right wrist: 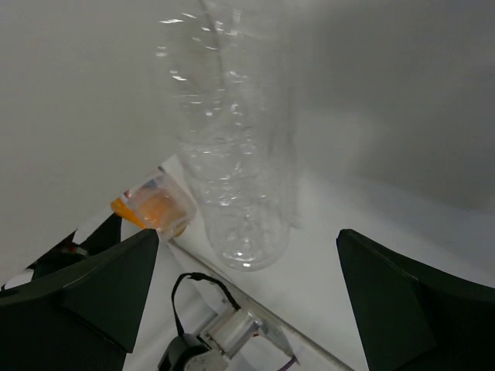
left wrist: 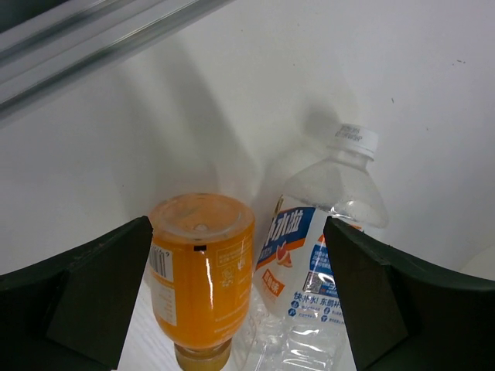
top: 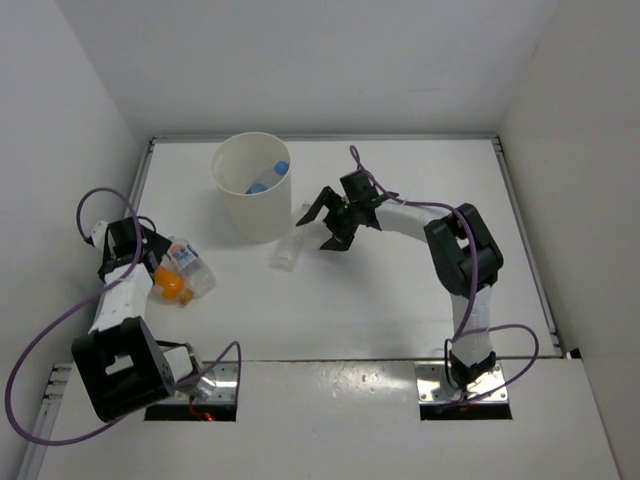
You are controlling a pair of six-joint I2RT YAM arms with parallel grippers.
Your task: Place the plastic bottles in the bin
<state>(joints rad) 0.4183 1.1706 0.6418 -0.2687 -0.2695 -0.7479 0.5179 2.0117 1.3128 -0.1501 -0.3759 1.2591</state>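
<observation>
One blue-capped bottle (top: 266, 180) lies inside the bin (top: 232, 215), which stands in the upper centre of the top view. Three bottles are outside the bin, on the table (top: 400, 300).

The plain clear bottle (top: 289, 251) lies on its side just below and right of the bin. The orange bottle (top: 167, 283) and the labelled clear bottle (top: 190, 265) lie side by side, touching, at the left of the top view.

The right gripper (right wrist: 247, 232) is spread wide and holds nothing. In its wrist view the plain clear bottle runs up the centre, between the two fingers but not touched by either. The left gripper (left wrist: 236, 232) is likewise spread wide and empty. It is aimed at the pair, with the orange bottle nearest its centre line.

The step in hand is judged to be the approach to a second pick. For the next move, the fingers should be lowered around one bottle's body and closed across its width. At the left pair, the jaws must enclose the orange bottle alone, since its neighbour touches it and could be caught or pushed.
</observation>
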